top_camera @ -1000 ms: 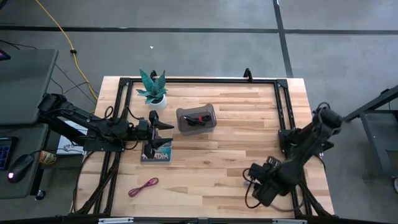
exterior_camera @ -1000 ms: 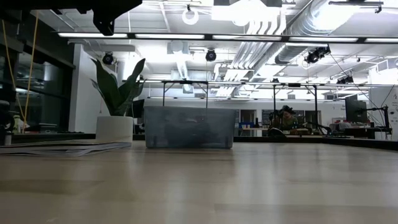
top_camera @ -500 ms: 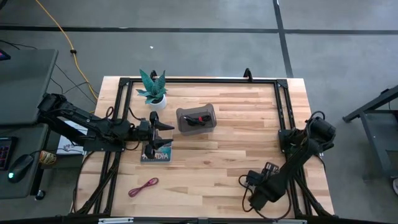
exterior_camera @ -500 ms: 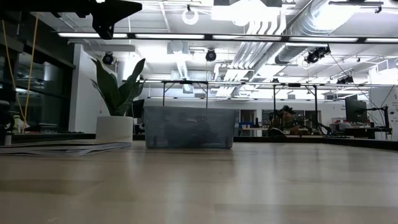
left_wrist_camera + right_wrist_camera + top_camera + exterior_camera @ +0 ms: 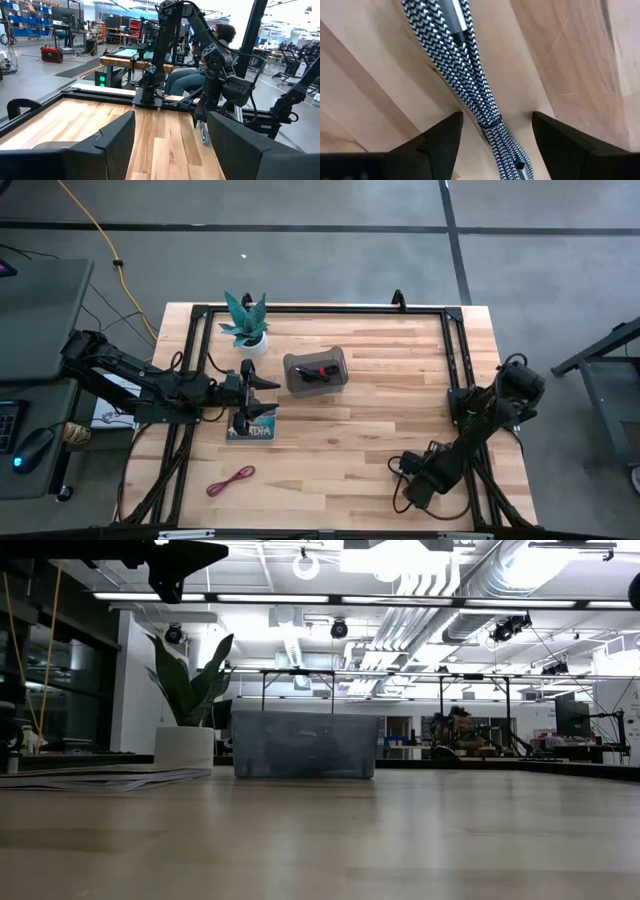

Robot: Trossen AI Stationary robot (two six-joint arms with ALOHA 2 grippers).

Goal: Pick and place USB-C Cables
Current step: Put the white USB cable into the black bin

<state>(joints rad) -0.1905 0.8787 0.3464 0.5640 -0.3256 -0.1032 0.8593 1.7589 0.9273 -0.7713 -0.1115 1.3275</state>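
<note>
Black-and-white cable lies on wood near table's front right corner, between spread fingers of right gripper, ungrasped. Right arm swung lower over it in last second, so grab looks imminent. Front edge close, open room toward centre. Left gripper hangs released over book, left side.

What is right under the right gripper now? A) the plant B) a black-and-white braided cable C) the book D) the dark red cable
B: in the right wrist view a braided cable lies on the wood between the open fingers of the right gripper; the dark red cable lies far off near the table's front left.
</note>
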